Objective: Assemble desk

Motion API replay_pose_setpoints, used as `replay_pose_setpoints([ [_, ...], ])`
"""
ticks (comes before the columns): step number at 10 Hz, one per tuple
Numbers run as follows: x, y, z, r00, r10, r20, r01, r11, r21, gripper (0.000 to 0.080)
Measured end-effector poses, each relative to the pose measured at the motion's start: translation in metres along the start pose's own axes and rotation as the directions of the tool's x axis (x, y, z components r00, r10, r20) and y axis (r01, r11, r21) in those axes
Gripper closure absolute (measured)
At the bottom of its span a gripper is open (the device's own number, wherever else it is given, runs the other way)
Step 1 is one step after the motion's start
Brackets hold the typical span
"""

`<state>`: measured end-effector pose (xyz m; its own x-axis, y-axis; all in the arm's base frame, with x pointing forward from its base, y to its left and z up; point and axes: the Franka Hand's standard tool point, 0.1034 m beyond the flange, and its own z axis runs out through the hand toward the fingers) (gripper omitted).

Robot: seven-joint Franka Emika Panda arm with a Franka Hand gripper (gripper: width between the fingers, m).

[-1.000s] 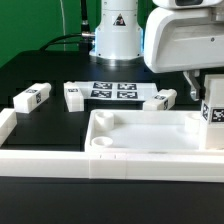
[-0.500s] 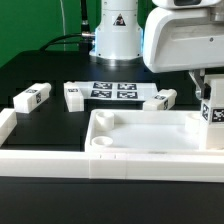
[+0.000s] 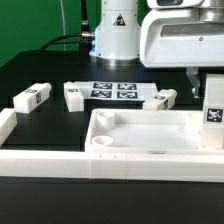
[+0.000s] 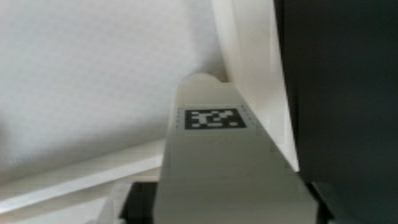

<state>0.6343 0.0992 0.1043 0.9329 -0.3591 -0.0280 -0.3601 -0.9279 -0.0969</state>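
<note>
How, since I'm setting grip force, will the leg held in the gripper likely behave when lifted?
Probably stiff: the leg stands straight and upright in the gripper. Its smooth white faces may slip under a light squeeze. Square sides should stop rolling, but it is tall and narrow, so likely tippy.

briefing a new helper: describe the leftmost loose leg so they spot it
Find the white tabletop in front. Beyond its corner on the exterior view's left lies the leg. Its neighbour sits by the marker board; this one lies further out.
</note>
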Motion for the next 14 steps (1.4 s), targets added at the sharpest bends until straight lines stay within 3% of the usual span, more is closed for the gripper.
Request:
replay_pose_setpoints([
  [3, 0.0022, 0.0031, -0.0002, 0.952, 0.307, 0.015, -0.307, 0.951, 0.024, 0.0509],
  [7, 0.0022, 0.0033, -0.0003, 0.849, 0.525, 0.049, -0.527, 0.849, 0.04, 0.0509],
  [10, 0.0014, 0.0018, 0.0002, 0.751, 0.658, 0.059, -0.66, 0.751, 0.033, 0.0509],
  [11, 0.0009, 0.0008, 0.0002, 0.718, 0.693, 0.062, -0.695, 0.718, 0.031, 0.043],
  [12, 0.0007, 0.0005, 0.0003, 0.721, 0.69, 0.062, -0.692, 0.721, 0.031, 0.0294],
  [13, 0.0007, 0.0004, 0.0003, 0.728, 0.683, 0.061, -0.686, 0.727, 0.032, 0.0294],
  [14, 0.0007, 0.0004, 0.0003, 0.749, 0.66, 0.06, -0.662, 0.748, 0.034, 0.0181],
])
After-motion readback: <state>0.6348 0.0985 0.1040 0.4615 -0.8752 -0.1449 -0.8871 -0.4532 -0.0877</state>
